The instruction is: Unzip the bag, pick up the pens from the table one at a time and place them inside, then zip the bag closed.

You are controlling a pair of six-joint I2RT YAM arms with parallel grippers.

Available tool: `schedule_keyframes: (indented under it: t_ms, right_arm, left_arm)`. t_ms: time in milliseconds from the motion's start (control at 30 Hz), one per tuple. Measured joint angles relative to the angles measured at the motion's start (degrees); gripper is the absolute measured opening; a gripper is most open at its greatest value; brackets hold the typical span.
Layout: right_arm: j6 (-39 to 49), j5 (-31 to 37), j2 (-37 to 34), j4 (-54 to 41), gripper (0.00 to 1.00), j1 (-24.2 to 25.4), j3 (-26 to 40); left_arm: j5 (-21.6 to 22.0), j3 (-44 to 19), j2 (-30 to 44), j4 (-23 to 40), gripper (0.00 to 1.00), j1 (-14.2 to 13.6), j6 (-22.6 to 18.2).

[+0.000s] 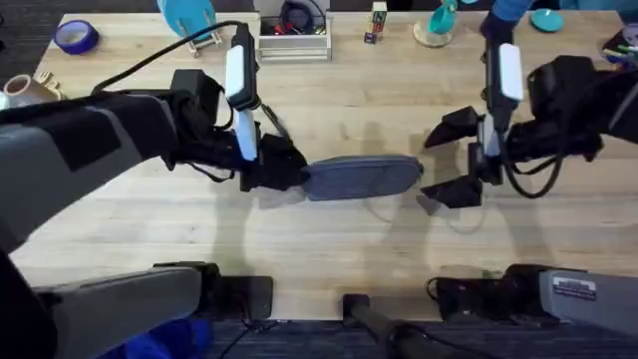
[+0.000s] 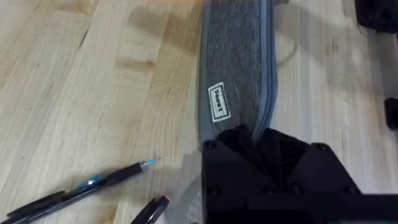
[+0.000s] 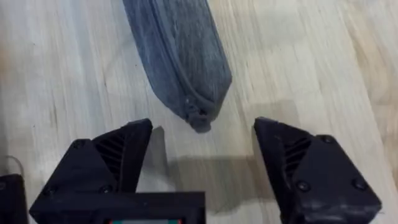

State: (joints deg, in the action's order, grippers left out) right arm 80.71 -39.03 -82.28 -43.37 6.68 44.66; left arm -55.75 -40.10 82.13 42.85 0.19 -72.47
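Now, start at your right gripper (image 3: 202, 165): its jaws stand wide apart and hold nothing, and the rounded right-hand end of the bag (image 1: 361, 178) sits just beyond the gap between them, close but not touching, with a small zipper nub at that tip in the right wrist view. From there the bag runs straight away from you toward the left across the middle of the counter (image 1: 329, 249), so its long axis lies left to right and the zipper seam follows that same line. At the far end of that line your left gripper (image 1: 274, 172) sits on the bag's left tip, and its jaws look closed over the fabric there, as if pinning it. Since the left arm is anchoring, the right one is the nearer to the free end, and I judge that any pull on the zipper has to travel along that left-right axis. Beyond the left gripper, on its far side, two pens (image 2: 81, 186) lie on bare wood, near each other and apart from the bag.
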Motion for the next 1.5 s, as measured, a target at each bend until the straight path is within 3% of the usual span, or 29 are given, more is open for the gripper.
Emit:
schedule_keyframes:
  t_ms: [267, 1433, 1467, 1500]
  right_arm:
    - [-1.31, 2.63, -2.38, 2.93, 0.997, -4.34, -0.07]
    - [-1.9, 3.15, -2.49, 3.08, 0.997, -4.42, -0.11]
    - [-1.88, 3.15, -2.49, 3.09, 0.985, -4.42, -0.11]
    - [-1.83, 3.08, -2.5, 3.12, 0.873, -4.42, -0.11]
  left_arm:
    - [0.0, 0.0, 0.0, 0.0, 0.042, 0.0, 0.0]
    - [0.0, 0.0, 0.0, 0.0, 0.042, 0.0, 0.0]
    - [0.0, 0.0, 0.0, 0.0, 0.042, 0.0, 0.0]
    - [0.0, 0.0, 0.0, 0.0, 0.042, 0.0, 0.0]
